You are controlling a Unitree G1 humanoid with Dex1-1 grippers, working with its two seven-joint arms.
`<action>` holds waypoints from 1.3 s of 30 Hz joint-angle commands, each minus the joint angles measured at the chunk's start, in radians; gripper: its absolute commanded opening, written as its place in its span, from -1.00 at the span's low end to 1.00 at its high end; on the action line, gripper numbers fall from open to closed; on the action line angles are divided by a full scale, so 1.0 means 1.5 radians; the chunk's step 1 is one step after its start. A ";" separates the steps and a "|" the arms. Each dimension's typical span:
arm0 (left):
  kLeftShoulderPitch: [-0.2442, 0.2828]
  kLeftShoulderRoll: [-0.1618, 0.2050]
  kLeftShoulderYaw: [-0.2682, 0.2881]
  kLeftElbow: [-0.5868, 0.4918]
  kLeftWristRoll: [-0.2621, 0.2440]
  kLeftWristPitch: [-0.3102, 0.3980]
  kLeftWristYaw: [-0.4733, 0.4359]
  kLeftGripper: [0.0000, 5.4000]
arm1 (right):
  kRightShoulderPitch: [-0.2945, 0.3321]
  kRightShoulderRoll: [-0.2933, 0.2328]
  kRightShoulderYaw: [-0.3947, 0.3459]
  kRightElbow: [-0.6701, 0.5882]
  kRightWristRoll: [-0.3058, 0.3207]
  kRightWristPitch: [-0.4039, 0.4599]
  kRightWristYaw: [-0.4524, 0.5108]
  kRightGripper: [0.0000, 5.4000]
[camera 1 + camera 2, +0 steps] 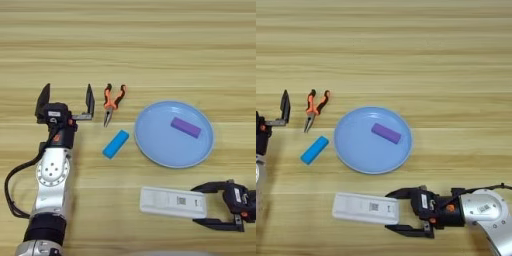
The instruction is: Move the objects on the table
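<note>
The long white device (172,202) lies flat near the table's (150,50) front edge, its grey label window facing up. My right gripper (398,211) is open, one black finger on each side of the device's right end; whether they touch it I cannot tell. The purple block (186,127) rests inside the light blue plate (155,142), right of the plate's middle. At the left, my left gripper (67,95) is open and holds nothing, its fingers pointing away from me, just left of the pliers.
Orange-handled pliers (112,102) lie left of the plate, with a bright blue block (116,144) just below them. The left arm (52,175) stretches along the table's left side.
</note>
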 commanded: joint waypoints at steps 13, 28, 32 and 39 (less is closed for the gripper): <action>-0.004 -0.001 -0.002 0.005 0.005 0.002 0.000 1.00 | 0.002 0.007 0.000 -0.001 0.002 0.027 -0.012 0.08; 0.077 0.058 -0.096 -0.183 -0.120 0.108 -0.237 1.00 | 0.002 0.001 -0.038 -0.057 0.043 0.067 -0.016 0.08; 0.089 0.102 -0.130 -0.235 -0.149 0.173 -0.329 1.00 | -0.011 -0.007 -0.057 -0.063 0.053 0.078 -0.010 0.08; 0.109 0.176 -0.177 -0.364 -0.208 0.294 -0.454 1.00 | -0.027 -0.034 -0.094 -0.065 0.061 0.087 -0.001 0.08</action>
